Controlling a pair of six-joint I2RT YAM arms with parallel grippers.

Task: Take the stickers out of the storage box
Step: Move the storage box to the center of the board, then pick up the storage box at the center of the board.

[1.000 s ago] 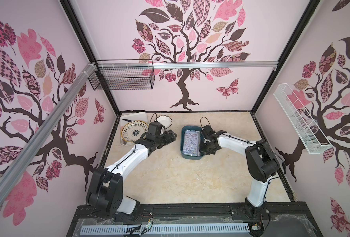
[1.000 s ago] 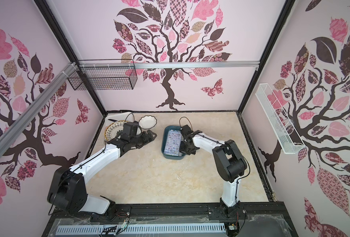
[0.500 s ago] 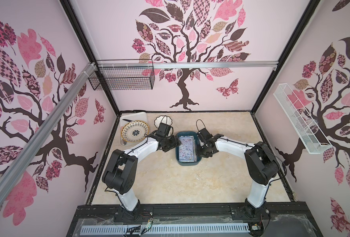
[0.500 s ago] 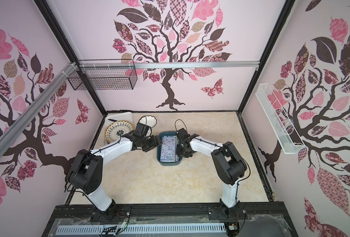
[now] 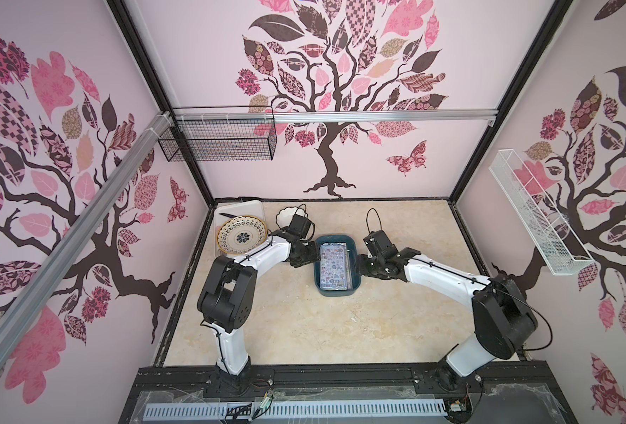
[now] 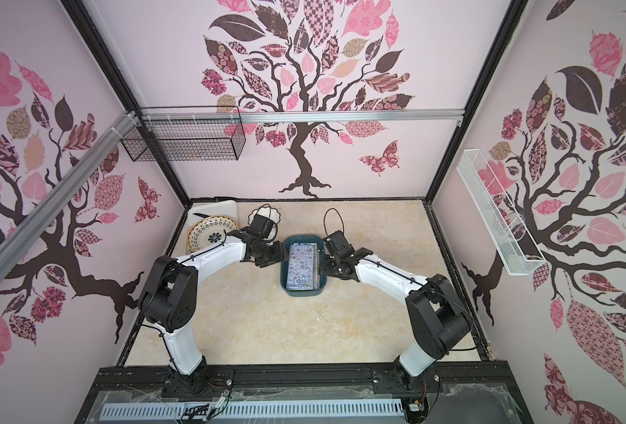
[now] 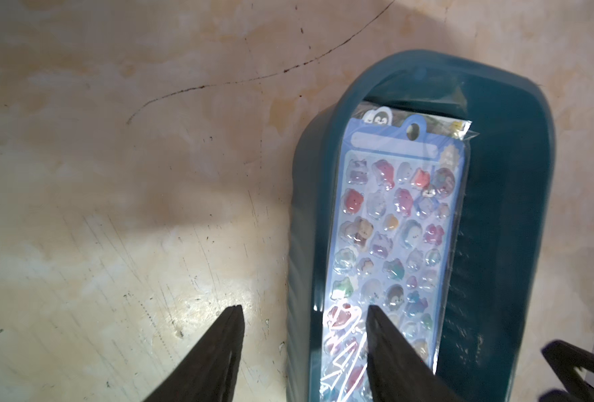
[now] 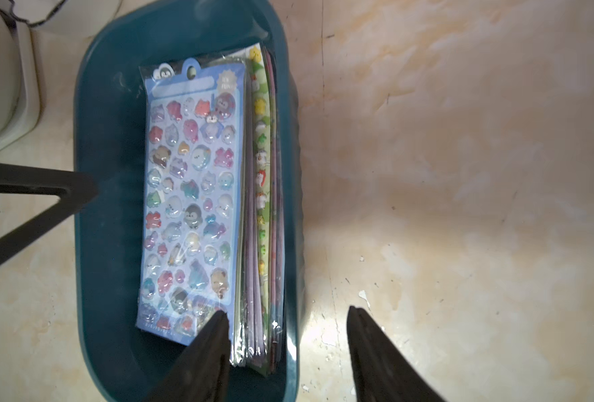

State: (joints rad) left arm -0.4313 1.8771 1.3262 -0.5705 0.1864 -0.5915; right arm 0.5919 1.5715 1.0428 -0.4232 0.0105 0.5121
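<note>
The storage box (image 5: 335, 292) (image 6: 300, 292) is a dark teal tub in mid-table. In it lies a stack of stickers (image 5: 333, 266) (image 6: 302, 265) with a blue sheet of cartoon figures on top (image 7: 396, 236) (image 8: 193, 195); green and purple sheets show from under it along one side. My left gripper (image 5: 309, 253) (image 7: 304, 308) is open astride the box's left wall, one finger over the table and one over the stickers. My right gripper (image 5: 363, 262) (image 8: 287, 309) is open astride the right wall, one finger above the stack's edge and one outside. Neither holds anything.
A patterned plate (image 5: 243, 236) rests on a white tray (image 5: 256, 207) at the back left, with a white scalloped bowl (image 5: 286, 216) beside it. A black wire basket (image 5: 218, 139) hangs on the back wall and a white one (image 5: 535, 216) on the right wall.
My left arm has swung from near the plate over to the box's left wall, its jaws narrowing. My right gripper, shut a second ago at the box's right wall, has opened.
</note>
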